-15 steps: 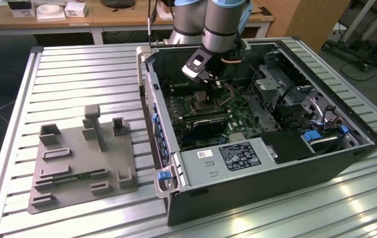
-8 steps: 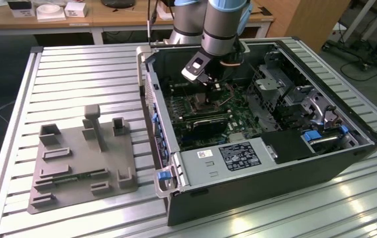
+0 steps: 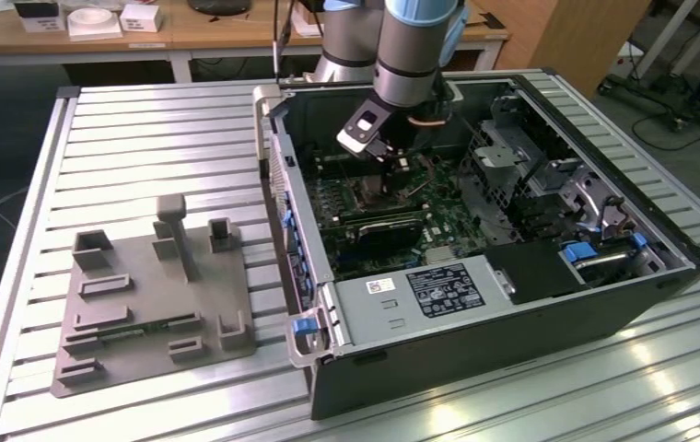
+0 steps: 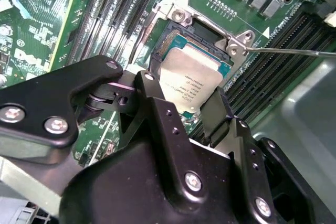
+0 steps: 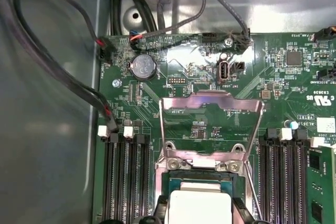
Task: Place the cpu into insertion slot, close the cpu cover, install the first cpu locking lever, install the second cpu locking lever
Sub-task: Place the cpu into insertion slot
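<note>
My gripper [image 3: 390, 161] reaches down into the open computer case [image 3: 645, 304] over the green board. In the second wrist view the gripper [image 4: 181, 95] is shut on the cpu [image 4: 191, 80], a silver-grey square held tilted just above the insertion slot [image 4: 202, 32]. I cannot tell whether the chip touches the slot. In the first wrist view the cpu [image 5: 199, 208] sits between the black fingers [image 5: 160, 211] over the insertion slot [image 5: 199, 174]. The cpu cover [image 5: 210, 98] stands swung open beyond the slot. A thin locking lever [image 4: 294, 52] sticks out beside the socket.
Long memory slots [image 5: 123, 177] flank the socket on both sides. A black graphics card [image 3: 381, 230] and the power supply [image 3: 430, 290] lie nearer the case front. Cables [image 5: 63, 77] run along the case wall. A grey fixture plate [image 3: 154, 295] lies on the slatted table [image 3: 141, 129].
</note>
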You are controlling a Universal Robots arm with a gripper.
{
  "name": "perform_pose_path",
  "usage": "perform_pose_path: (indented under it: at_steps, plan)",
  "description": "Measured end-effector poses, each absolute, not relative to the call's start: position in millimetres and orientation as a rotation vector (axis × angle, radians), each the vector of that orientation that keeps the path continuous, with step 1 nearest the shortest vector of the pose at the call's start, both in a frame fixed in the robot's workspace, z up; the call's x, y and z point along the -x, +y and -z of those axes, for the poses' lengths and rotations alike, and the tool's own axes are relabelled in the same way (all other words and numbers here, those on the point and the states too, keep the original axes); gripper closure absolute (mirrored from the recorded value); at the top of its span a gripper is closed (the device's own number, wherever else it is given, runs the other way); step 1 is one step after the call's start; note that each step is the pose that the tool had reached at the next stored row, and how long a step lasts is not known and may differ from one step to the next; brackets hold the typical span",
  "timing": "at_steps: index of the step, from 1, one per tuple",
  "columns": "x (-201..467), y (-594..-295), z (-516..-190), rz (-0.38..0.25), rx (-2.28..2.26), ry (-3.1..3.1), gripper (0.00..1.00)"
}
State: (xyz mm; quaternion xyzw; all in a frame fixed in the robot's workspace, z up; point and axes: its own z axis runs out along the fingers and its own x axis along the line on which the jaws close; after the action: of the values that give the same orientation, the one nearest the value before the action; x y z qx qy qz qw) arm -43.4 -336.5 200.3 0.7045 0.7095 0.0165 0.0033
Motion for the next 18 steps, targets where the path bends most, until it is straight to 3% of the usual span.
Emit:
perform_pose_path:
  at_steps: [18]
  plan:
    - [43.6, -337.9, -196.9, -0.052, -2.202, 2.232, 0.45]
